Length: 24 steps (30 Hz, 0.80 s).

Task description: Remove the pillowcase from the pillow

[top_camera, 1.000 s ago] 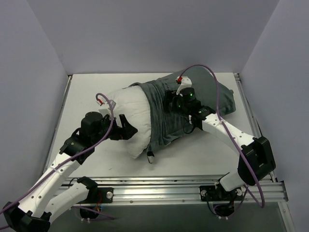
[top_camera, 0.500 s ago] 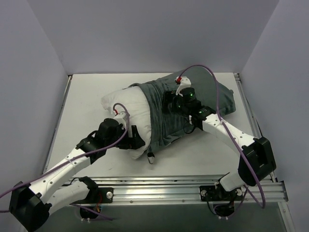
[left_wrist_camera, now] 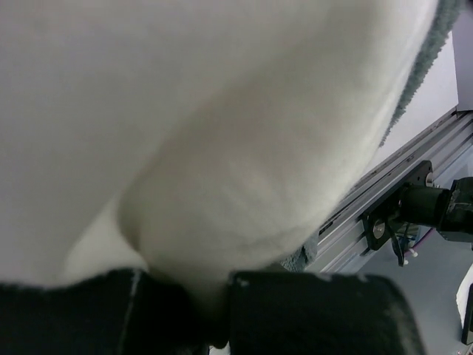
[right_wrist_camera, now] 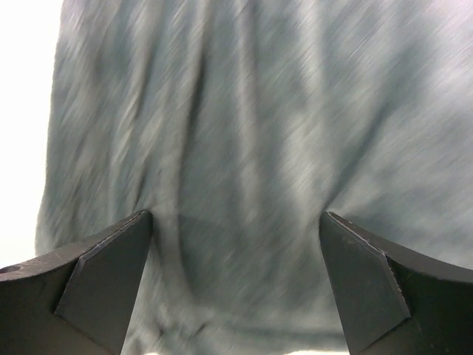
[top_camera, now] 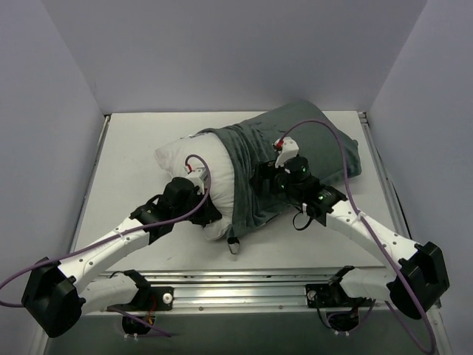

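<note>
The white pillow lies across the table's middle, its left half bare. The grey-green pillowcase covers its right half, with the open edge bunched in folds near the middle. My left gripper is at the pillow's near corner; in the left wrist view this gripper is shut on a pinched fold of the pillow. My right gripper rests on the bunched cloth. In the right wrist view it stands wide open with the pillowcase spread between its fingers, not gripped.
A small tag hangs from the pillowcase's near edge. An aluminium rail runs along the table's near edge. Grey walls close the table on the left, back and right. Purple cables loop over both arms.
My left arm swung right into the pillow's near corner and its jaws shut on the pillow. My right gripper slid toward the near side over the cloth, staying open.
</note>
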Motion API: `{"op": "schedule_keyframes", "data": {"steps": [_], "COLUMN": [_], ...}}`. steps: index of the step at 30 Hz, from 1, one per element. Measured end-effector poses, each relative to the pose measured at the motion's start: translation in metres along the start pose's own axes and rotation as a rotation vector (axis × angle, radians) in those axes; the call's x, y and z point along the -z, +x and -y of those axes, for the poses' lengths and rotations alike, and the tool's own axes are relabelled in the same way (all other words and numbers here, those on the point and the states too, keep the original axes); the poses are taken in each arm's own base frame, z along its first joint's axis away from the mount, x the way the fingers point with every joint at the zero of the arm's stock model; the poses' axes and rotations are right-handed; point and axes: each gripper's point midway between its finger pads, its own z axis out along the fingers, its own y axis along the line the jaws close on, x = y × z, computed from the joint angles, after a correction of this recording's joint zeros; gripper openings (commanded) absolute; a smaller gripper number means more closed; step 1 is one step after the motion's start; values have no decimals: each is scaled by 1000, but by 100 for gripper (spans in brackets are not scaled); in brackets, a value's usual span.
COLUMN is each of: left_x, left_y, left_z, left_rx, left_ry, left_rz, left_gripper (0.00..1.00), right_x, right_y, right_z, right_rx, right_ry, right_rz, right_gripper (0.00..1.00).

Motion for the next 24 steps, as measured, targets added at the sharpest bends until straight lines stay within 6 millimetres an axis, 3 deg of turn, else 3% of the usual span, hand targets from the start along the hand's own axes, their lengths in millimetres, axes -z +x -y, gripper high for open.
{"op": "schedule_keyframes", "data": {"steps": [7,14,21,24], "left_x": [-3,1,1,1], "left_y": [-24,-42,-37,-37], "left_z": [15,22,16,13], "left_rx": [-4,-16,-18,-18], "left_ry": [2,-17,-53,-65], "left_rz": [22,54,33,32], "left_gripper": [2,2,2,2], "right_x": [18,27,21,17], "right_y": [38,70,87,91], "right_z": [-42,-70,-72,-70], "right_rx": [43,54,74,71], "right_ry": [-67,-85,1,40], "right_rz": [-68,-132,-163,-168], "right_gripper": [90,90,87,76]}}
